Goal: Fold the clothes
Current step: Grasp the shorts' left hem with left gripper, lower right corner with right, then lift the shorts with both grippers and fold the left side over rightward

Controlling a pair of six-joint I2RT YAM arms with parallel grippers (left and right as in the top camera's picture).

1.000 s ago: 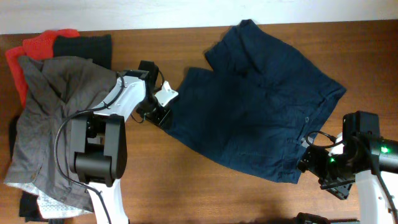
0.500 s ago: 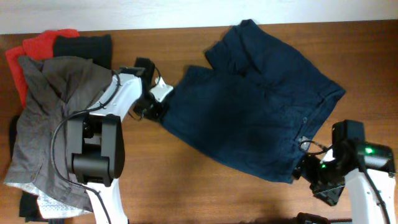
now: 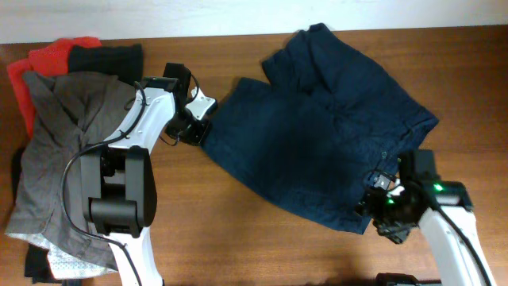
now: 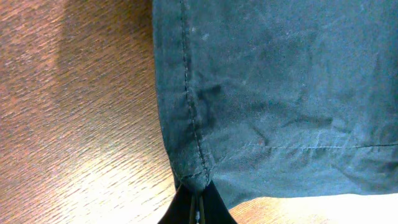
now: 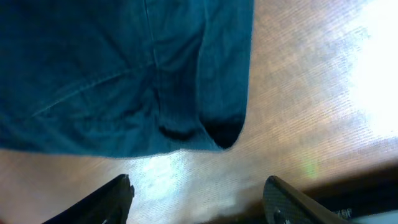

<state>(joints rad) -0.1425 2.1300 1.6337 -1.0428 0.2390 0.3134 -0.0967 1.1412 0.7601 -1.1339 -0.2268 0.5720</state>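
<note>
The dark navy shorts (image 3: 317, 135) lie spread flat on the wooden table, right of centre. My left gripper (image 3: 200, 133) sits at their left hem corner. In the left wrist view it (image 4: 197, 199) is shut on that stitched hem corner (image 4: 194, 177), with the cloth pinched between the black fingertips. My right gripper (image 3: 375, 208) is at the shorts' lower right corner. In the right wrist view it (image 5: 196, 186) stands open, both fingers (image 5: 118, 190) just short of the cloth edge (image 5: 221, 134), with bare table between them.
A pile of other garments lies at the far left: grey (image 3: 63, 151) on top, red (image 3: 48, 59) and black (image 3: 107, 56) behind it. The left arm's base (image 3: 119, 199) stands beside the pile. The table's back edge meets a white wall (image 3: 238, 16).
The left gripper shut on the shorts' left hem corner and shifted slightly up and left. The right arm moved left toward the lower right corner, its jaws narrowing a little.
</note>
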